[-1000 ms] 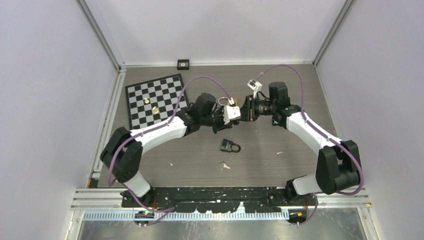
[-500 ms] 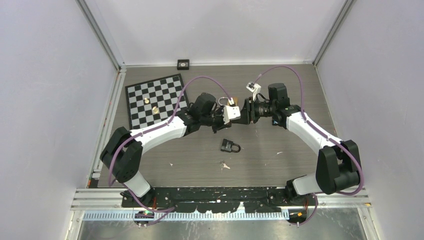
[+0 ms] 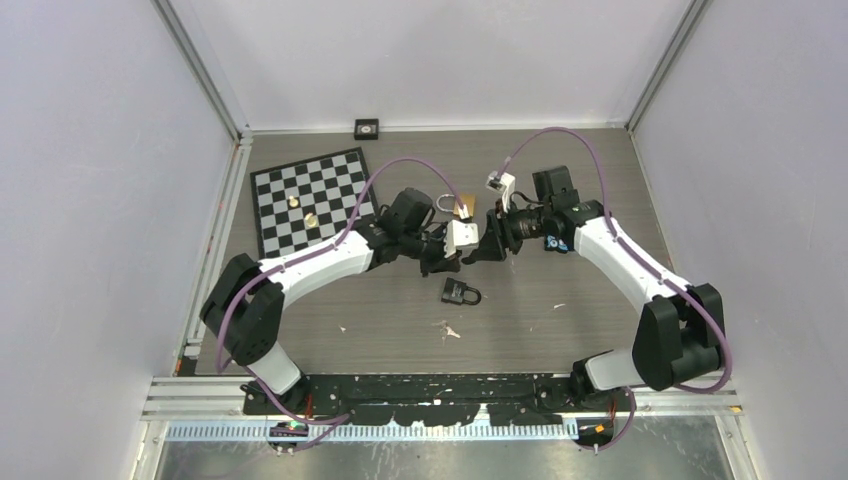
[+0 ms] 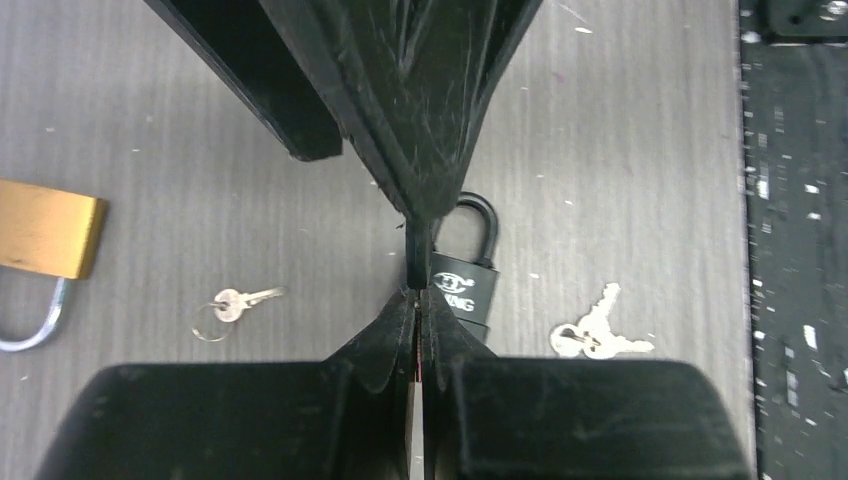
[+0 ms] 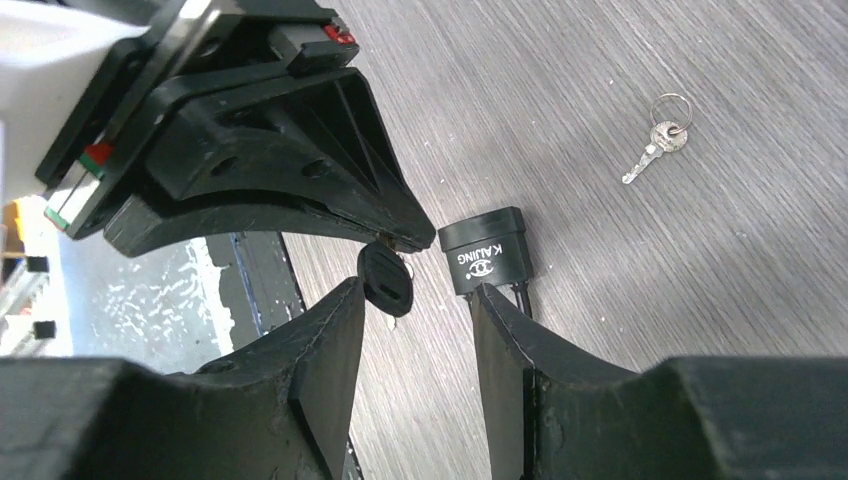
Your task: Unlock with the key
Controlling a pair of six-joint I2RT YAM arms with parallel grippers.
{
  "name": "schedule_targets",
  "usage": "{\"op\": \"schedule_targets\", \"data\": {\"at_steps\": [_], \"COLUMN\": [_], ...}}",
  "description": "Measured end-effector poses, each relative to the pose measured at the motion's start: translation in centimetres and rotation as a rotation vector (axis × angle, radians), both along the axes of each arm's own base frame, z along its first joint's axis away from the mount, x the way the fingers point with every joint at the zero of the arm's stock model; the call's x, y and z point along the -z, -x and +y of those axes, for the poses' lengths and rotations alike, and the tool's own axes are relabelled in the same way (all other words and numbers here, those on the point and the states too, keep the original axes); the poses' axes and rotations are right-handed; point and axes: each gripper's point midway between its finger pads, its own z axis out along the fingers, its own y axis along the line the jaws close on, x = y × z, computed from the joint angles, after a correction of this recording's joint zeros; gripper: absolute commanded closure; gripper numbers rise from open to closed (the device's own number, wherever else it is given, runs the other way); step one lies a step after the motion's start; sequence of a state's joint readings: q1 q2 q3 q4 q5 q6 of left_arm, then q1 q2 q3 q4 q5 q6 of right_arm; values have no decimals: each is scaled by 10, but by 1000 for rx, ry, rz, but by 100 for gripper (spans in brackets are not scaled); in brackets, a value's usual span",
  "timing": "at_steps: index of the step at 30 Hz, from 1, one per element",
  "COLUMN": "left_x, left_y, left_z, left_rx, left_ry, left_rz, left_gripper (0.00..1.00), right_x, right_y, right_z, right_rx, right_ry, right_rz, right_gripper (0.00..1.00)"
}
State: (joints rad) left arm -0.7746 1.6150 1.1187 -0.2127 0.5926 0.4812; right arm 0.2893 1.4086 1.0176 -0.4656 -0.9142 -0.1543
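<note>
Over the surface (image 3: 580, 200), centre | left claw (image 4: 418, 300) clenched on key (image 5: 385, 280), black head protruding | right claw (image 5: 415, 298) released, jaws flanking that head | black padlock (image 3: 461, 291) flat just near of them | key likely light, stiff, slippery: pinch head's flat faces

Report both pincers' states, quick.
Left pincer: closed, holding the black-headed key.
Right pincer: open, gripping nothing.

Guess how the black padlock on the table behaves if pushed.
Black padlock lies flat on the table, so it likely slides, not rolls. Solid-looking body: probably heavy for its size. Shackle looks like rigid metal, unlikely to flop.
</note>
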Motion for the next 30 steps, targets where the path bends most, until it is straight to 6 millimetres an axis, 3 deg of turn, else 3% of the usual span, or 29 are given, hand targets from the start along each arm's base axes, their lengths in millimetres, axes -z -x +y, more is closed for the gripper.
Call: {"op": "schedule_targets", "data": {"at_steps": [12, 19, 23, 30], "left_x": [-15, -20, -23, -26], "left_y": [32, 39, 40, 40], "left_z": [1, 3, 4, 6], "left_rx": [113, 138, 137, 135], "left_ry": [19, 39, 54, 71], "left_rz": [153, 203, 233, 267], "left_gripper": [100, 100, 100, 100], "right_x": [-38, -32, -24, -23], "right_y": [34, 49, 57, 54], "right_z": [-1, 13, 17, 19], "right_rx": [-134, -197, -221, -216], "right_ry": [-2, 3, 18, 35], "right_rz": [-202, -203, -192, -212], "right_gripper": [50, 51, 61, 64]}}
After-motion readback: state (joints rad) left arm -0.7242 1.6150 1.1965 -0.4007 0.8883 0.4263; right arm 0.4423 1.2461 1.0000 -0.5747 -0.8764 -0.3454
